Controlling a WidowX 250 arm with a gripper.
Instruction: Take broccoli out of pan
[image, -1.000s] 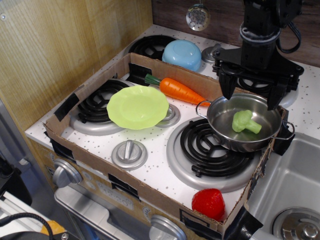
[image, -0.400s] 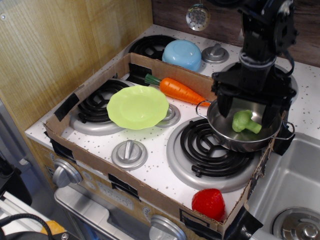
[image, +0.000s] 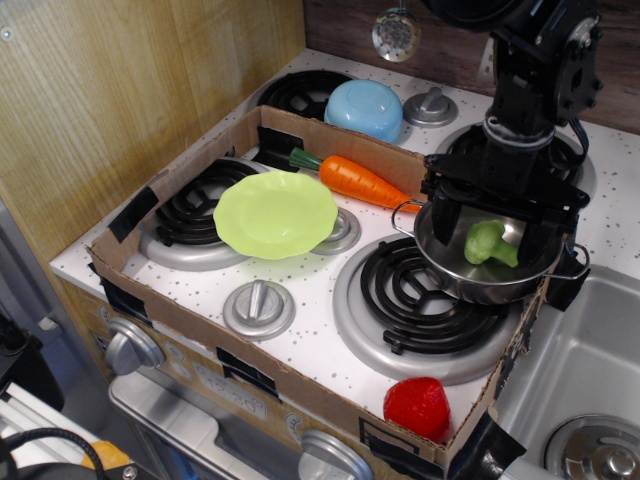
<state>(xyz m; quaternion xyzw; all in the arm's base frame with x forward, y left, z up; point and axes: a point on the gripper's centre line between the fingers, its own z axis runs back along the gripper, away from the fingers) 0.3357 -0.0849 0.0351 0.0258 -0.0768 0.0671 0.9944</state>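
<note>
In the single camera view, the black robot gripper (image: 492, 232) has been lowered over the past second, from above the rim into the round shiny stainless-steel pan (image: 455, 268). Its fingers are spread wide, one on each side of the small light-green plastic broccoli floret (image: 487, 243), which lies in the pan's middle, not yet gripped. From this it is judged that the approach is nearly done and that closing on the floret remains.

The pan is set on the front right burner (image: 400, 306) of a white speckled toy stove (image: 310, 300), ringed by a low cardboard wall (image: 190, 325). Also seen are a flat lime-green plate (image: 275, 213), an orange plastic carrot (image: 355, 179), a red plastic strawberry-like piece (image: 417, 407) and a blue upturned bowl (image: 363, 107). A wooden panel (image: 120, 90) stands on the left and a steel sink (image: 590, 400) lies on the right.
</note>
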